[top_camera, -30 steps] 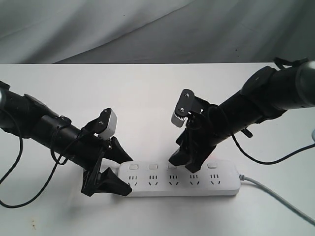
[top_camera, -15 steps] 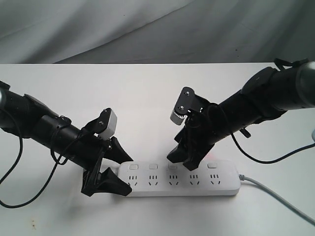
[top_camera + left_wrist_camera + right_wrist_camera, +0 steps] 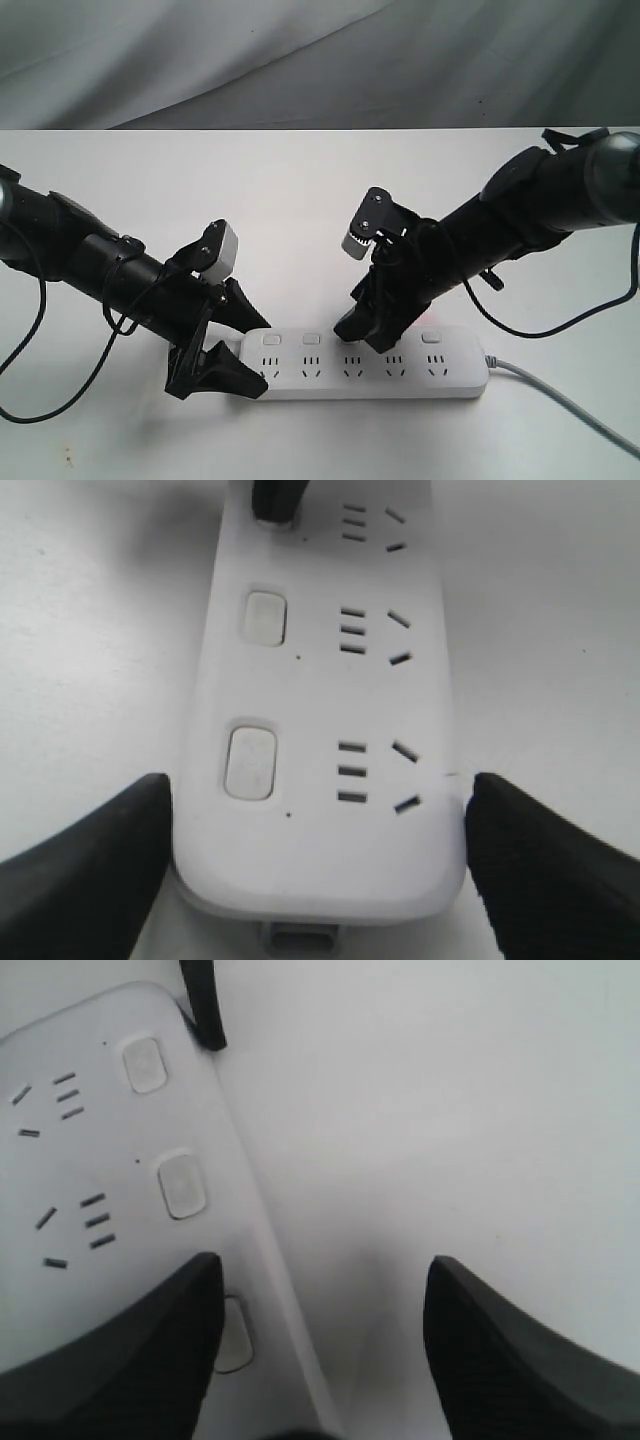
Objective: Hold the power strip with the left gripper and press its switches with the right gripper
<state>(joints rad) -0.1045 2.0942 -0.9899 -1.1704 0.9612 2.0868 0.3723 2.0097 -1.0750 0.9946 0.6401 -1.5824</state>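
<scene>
Power strip (image 3: 365, 362) lies flat on the white tabletop (image 3: 300, 200), sockets up, long side running left to right, low in the exterior view. 5 socket groups show along it. Switches (image 3: 311, 339) run in a row along its far edge. The grey cord (image 3: 560, 395) leaves its right end and trails off to the lower right.

Left claw (image 3: 255, 356) straddles the strip's left end: 1 jaw on the far long edge, 1 on the near edge. In the left wrist view both black fingers (image 3: 100, 855) sit right against the sides of the strip (image 3: 320, 710), so it is clamped across its width (jaws fairly wide because the strip is wide).

Right claw (image 3: 363, 335) comes down at a slant over the middle of the strip, jaws spread wide with nothing held between them. In the right wrist view 1 finger (image 3: 120, 1360) covers part of the 3rd switch from the clamped end, and the other hangs over bare tabletop beyond the strip (image 3: 100, 1160). Cannot tell whether that switch is pushed in.

Both black arms reach in from the sides. Creased grey cloth (image 3: 300, 60) hangs behind the tabletop.
</scene>
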